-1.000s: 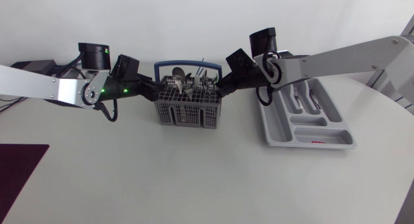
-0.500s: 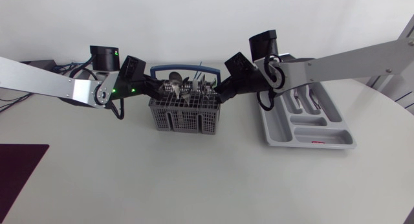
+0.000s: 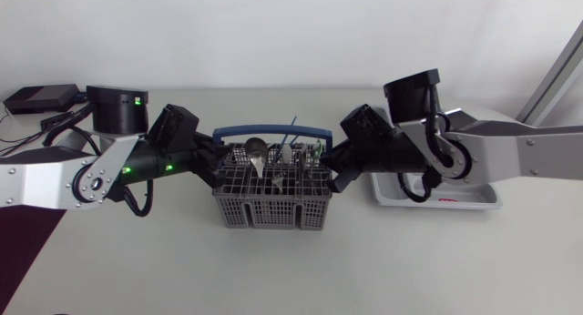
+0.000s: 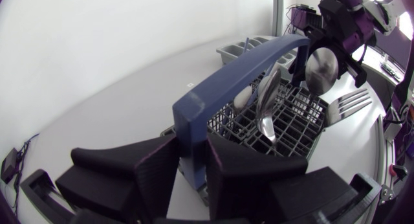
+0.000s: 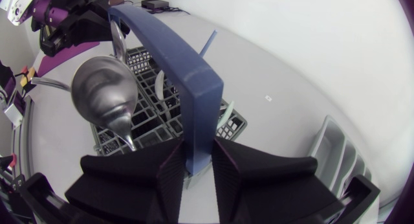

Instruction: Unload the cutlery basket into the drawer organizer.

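Cutlery basket (image 3: 271, 201): A grey wire basket is seen about midway between the left and right edges of the table (image 3: 291, 269), nearer the far edge. Whether it rests on the table or is raised just off it cannot be told.

Blue handle (image 3: 264, 133): The basket is arched over from end to end by the handle, and it is gripped at both ends.

Left gripper (image 4: 192, 179): It is closed narrowly on the handle's left end, with one finger pressed to each face of the blue strap.

Right gripper (image 5: 197, 162): It is clamped the same way on the handle's right end, the strap being pinched between the two wedges.

Contents: A large round-bowled spoon (image 4: 321, 68) and a fork (image 4: 346, 106) are seen standing in the basket among other pieces. No piece is held by either gripper.

Drawer organizer (image 3: 474, 195): A grey compartment tray lies toward the table's right edge and is largely hidden behind the right arm. What it holds cannot be made out.

Progress: The unloading is judged to be at an early stage. The basket looks well stocked, and both grippers are occupied with the basket itself.

Left to do: The basket has to be brought near the organizer and released. The pieces then have to be lifted out one by one and sorted into the compartments.
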